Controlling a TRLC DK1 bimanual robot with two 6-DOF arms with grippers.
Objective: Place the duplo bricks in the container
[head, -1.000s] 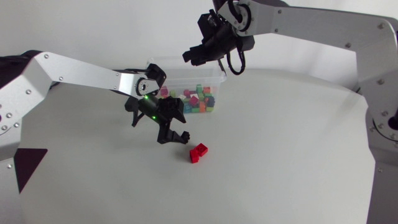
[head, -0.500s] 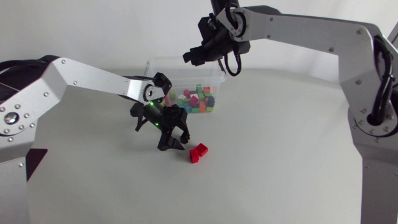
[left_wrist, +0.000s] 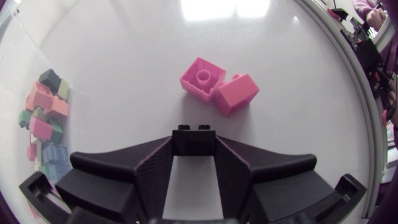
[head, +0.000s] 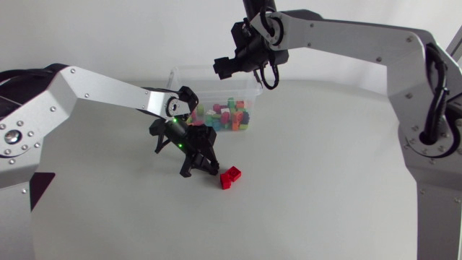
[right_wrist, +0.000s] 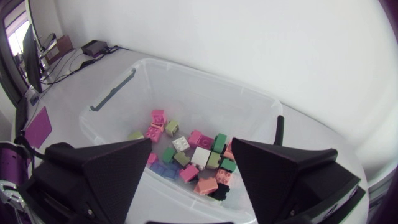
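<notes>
Head view first: the clear, thin-walled plastic container (head: 254, 89) sits on your matte white table (head: 325, 188), with a heap of bricks (head: 229, 117) of mixed colours inside. Your right arm's pale links arch in over it. The right gripper (head: 227, 66) hangs just above the container's rim, pointing left and slantwise down.

Your left arm slopes down in front of the container, and the left gripper (head: 200, 165) is tipped steeply at the table. Two blocky, glossy red bricks (head: 230, 177) lie on the table near the container, just beside that gripper.

Left wrist view now: the broad black wedges are pinched narrow on a small black brick (left_wrist: 194, 142), with two studs showing at its far edge. The red bricks (left_wrist: 219, 86) lie just ahead, touching each other; one shows a round ring in its square face and the other is tilted against it. The container wall (left_wrist: 18, 59) is off to one side.

Right wrist view: the fingers are spread wide with nothing between them, right gripper (right_wrist: 191, 146) directly over the container (right_wrist: 186, 70), whose floor is strewn with the bricks (right_wrist: 193, 158).
</notes>
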